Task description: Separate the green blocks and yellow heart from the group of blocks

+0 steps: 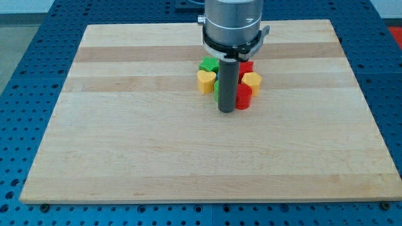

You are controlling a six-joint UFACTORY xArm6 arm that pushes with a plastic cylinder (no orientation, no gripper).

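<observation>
A tight group of blocks sits at the board's upper middle. A yellow heart (205, 80) is on the group's left. A green block (209, 64) lies just above it. Another green block (217, 91) peeks out left of the rod, mostly hidden. A red block (244, 96) is at the group's lower right, a second yellow block (252, 81) on the right, and another red block (247, 65) above it. My tip (226, 111) is at the group's bottom edge, next to the lower red block. The rod hides the group's middle.
The wooden board (125, 144) lies on a blue perforated table (25, 75). The arm's grey housing (233, 22) hangs over the board's top edge above the group.
</observation>
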